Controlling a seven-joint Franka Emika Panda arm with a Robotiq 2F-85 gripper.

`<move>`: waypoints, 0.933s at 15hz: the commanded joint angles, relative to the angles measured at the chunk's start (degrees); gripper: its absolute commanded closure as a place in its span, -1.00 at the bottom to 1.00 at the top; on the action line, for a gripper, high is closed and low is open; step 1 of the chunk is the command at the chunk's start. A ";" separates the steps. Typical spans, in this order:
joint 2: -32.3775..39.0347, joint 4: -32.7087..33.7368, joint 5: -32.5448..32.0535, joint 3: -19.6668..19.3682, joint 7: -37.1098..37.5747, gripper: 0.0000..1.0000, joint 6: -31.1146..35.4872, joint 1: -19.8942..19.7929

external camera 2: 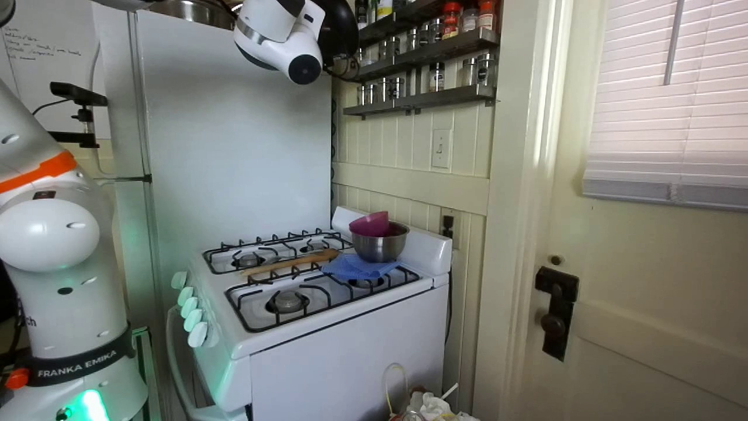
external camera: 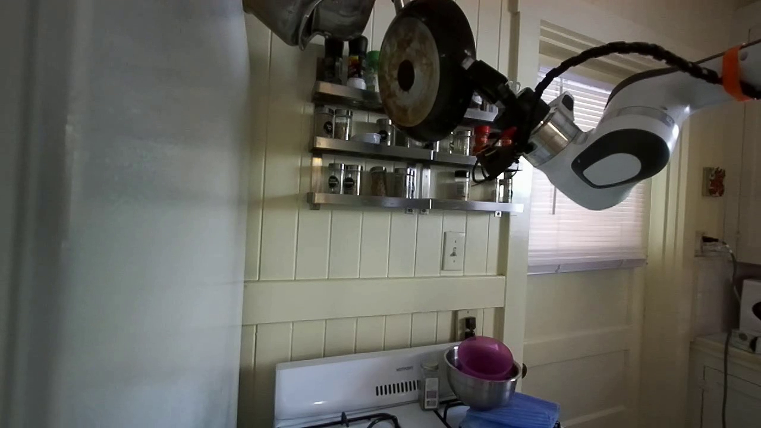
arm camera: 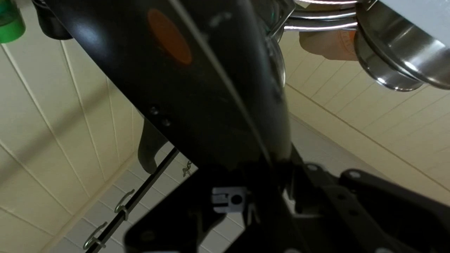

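A black frying pan (external camera: 425, 71) with a worn, brownish underside is held up in front of the wall shelves in an exterior view. My gripper (arm camera: 260, 175) is shut on its handle, which is deep in shadow between the fingers. In the wrist view the pan (arm camera: 197, 77) fills the upper middle, dark and blurred, with an orange oval and two rivets on its surface. The arm partly covers the pan (external camera 2: 340, 29) in an exterior view. Whether the pan touches anything besides the gripper, I cannot tell.
Spice shelves (external camera: 368, 145) carry several jars behind the pan. Overhead run a dark rail (arm camera: 140, 196) with hooks and hanging metal pots (arm camera: 397, 45). Below stands a stove (external camera 2: 350, 333) with a metal bowl (external camera 2: 380, 248), pink bowl (external camera 2: 369, 224), blue cloth (external camera 2: 356, 266) and wooden utensil (external camera 2: 292, 262), beside the fridge (external camera 2: 234, 128).
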 commanded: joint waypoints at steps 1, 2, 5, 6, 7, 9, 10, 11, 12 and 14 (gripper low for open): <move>0.81 3.57 1.28 -0.13 0.76 0.96 0.54 0.43; 0.96 3.95 1.39 -0.11 0.80 0.96 0.52 0.47; 1.67 5.45 1.99 0.17 1.15 0.96 1.28 0.57; 2.00 6.05 2.19 0.31 1.31 0.96 1.77 0.59; 2.28 6.57 2.46 0.40 1.36 0.96 2.17 0.63; 2.80 7.63 2.76 0.56 1.51 0.96 3.03 0.73; 2.99 7.95 2.86 0.60 1.49 0.96 3.20 0.80; 3.24 8.43 2.98 0.66 1.47 0.96 3.54 0.90; 3.45 8.83 3.22 0.70 1.44 0.96 3.84 1.04; 3.80 9.51 3.59 0.79 1.26 0.96 4.29 1.18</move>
